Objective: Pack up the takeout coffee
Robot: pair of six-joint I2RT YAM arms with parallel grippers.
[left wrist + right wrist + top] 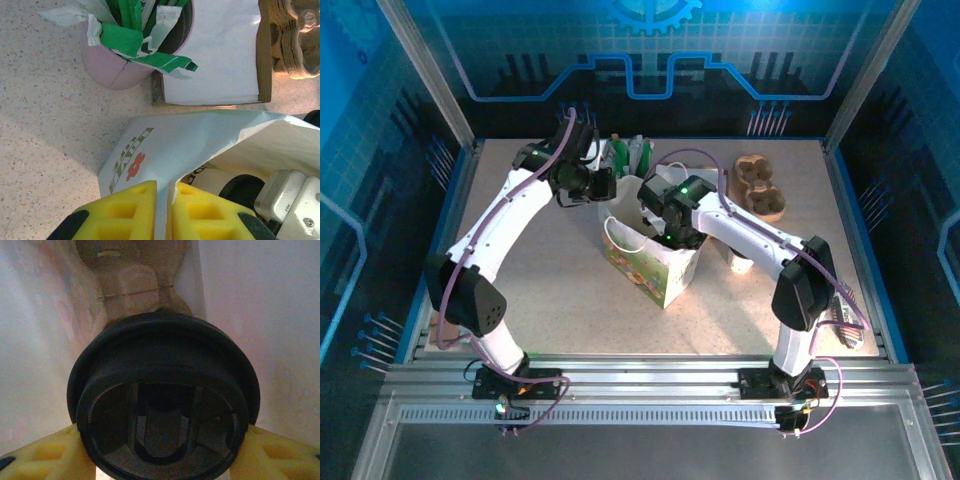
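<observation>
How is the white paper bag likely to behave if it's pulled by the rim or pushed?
Probably floppy: the paper bag creases and bows where the left gripper pinches its rim. Likely light, so a push might slide or tip it, as it stands tall on the smooth table.

We note: bag (pixel 655 262) at worktop (pixel 550 290) centre; stick cup (pixel 625 152) behind it, near far edge; carrier (pixel 760 187) toward far right corner; lidded coffee (pixel 162 400) inside bag.

Robot lab cell, aluminium rail frame (pixel 640 372), blue gear-printed backdrop panels (pixel 650 40), speckled table (pixel 550 300)
</observation>
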